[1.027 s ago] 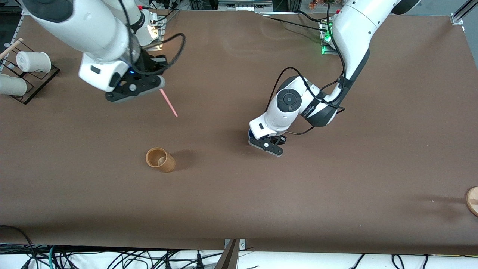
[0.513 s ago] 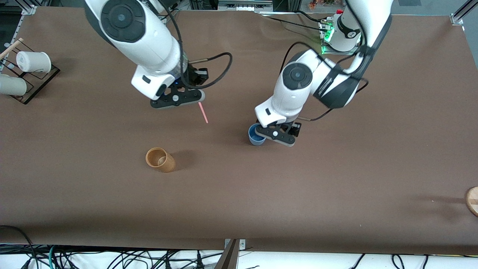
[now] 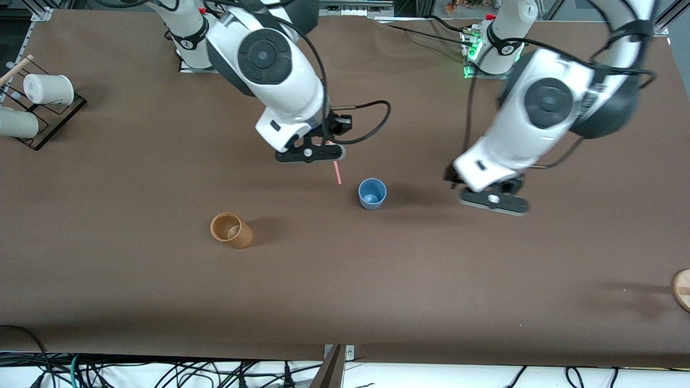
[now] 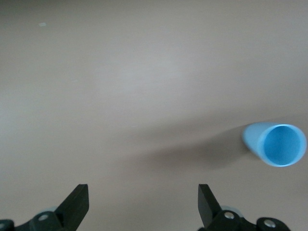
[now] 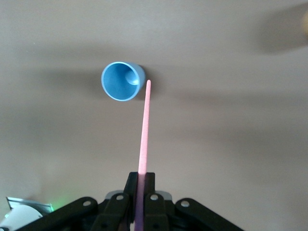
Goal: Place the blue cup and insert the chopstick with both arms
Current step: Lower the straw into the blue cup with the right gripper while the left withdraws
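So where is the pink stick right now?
The right gripper holds the chopstick upright in the air, its tip just beside the blue cup mid-table.

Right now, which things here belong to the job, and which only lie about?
Job:
- blue cup, upright on the table
- chopstick, held by the right tool, its tip beside the cup
- left tool, open, toward the left arm's end

Lying about:
- tan cup
- white cups on a rack
- wooden disc

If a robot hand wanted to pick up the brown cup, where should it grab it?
Probably by the rim, from above. The tan cup stands upright with its open mouth up, alone on the table, so one finger can go inside and one outside the wall.
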Robot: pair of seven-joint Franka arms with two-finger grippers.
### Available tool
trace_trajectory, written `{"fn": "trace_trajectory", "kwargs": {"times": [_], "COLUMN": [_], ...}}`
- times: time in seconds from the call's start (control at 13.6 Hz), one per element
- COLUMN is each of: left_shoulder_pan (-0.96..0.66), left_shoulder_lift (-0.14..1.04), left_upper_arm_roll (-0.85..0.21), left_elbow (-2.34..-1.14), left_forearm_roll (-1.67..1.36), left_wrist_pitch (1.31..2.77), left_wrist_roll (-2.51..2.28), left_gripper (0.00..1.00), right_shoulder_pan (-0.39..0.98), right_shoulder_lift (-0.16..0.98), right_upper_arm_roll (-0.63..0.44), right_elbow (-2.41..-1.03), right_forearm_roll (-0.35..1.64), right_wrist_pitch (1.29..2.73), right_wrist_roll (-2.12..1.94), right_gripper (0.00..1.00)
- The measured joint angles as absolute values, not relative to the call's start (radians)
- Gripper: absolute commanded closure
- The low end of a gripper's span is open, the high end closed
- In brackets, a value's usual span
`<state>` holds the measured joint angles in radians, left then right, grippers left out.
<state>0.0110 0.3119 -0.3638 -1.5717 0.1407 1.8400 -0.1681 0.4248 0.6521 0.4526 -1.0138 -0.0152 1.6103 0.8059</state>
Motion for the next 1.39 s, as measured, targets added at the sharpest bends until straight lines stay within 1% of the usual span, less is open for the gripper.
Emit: {"fn": "trace_trajectory", "kwargs": {"times": [0.22,0.37,0.44,0.51,0.59,0.66,0.73,0.81,1.03,1.1,1.17,1.25,1.39], "left_shoulder_pan": [0.123,0.141,0.133,0.101,0.048,-0.012,-0.049,-0.064,-0.070,-0.064,-0.044,-0.019,0.003], "left_shoulder_lift": [0.280,0.248,0.229,0.215,0.206,0.198,0.188,0.171,0.080,0.048,0.026,0.014,0.010], "left_upper_arm_roll": [-0.360,-0.335,-0.305,-0.243,-0.154,-0.064,-0.009,0.013,0.016,0.010,-0.011,-0.038,-0.065], "left_elbow": [-1.525,-1.502,-1.501,-1.503,-1.509,-1.523,-1.542,-1.567,-1.661,-1.696,-1.721,-1.736,-1.742], "left_forearm_roll": [0.132,0.117,0.101,0.067,0.036,0.019,0.012,0.011,0.011,0.011,0.011,0.011,0.011], "left_wrist_pitch": [1.741,1.704,1.698,1.693,1.688,1.688,1.695,1.720,1.754,1.755,1.755,1.757,1.763], "left_wrist_roll": [-0.074,-0.063,-0.063,-0.063,-0.061,-0.056,-0.053,-0.053,-0.053,-0.053,-0.053,-0.053,-0.053], "left_gripper": [0.00,0.00,0.00,0.00,0.00,0.00,0.00,0.00,0.00,0.00,0.00,0.00,0.00], "right_shoulder_pan": [0.466,0.479,0.484,0.491,0.498,0.506,0.515,0.524,0.546,0.548,0.549,0.549,0.550], "right_shoulder_lift": [0.710,0.740,0.752,0.762,0.771,0.780,0.788,0.794,0.808,0.811,0.816,0.823,0.840], "right_upper_arm_roll": [0.452,0.450,0.446,0.443,0.442,0.441,0.440,0.440,0.438,0.436,0.434,0.433,0.430], "right_elbow": [-1.014,-1.014,-1.014,-1.014,-1.014,-1.014,-1.014,-1.014,-1.016,-1.018,-1.020,-1.021,-1.022], "right_forearm_roll": [-0.057,-0.062,-0.063,-0.063,-0.063,-0.063,-0.063,-0.065,-0.070,-0.070,-0.071,-0.074,-0.088], "right_wrist_pitch": [1.693,1.737,1.759,1.778,1.791,1.798,1.800,1.801,1.799,1.799,1.798,1.798,1.799], "right_wrist_roll": [0.861,0.871,0.878,0.891,0.902,0.907,0.914,0.928,0.952,0.955,0.957,0.962,0.978], "right_gripper": [0.93,0.93,0.93,0.93,0.93,0.93,0.93,0.93,0.93,0.91,0.53,0.01,0.00]}}
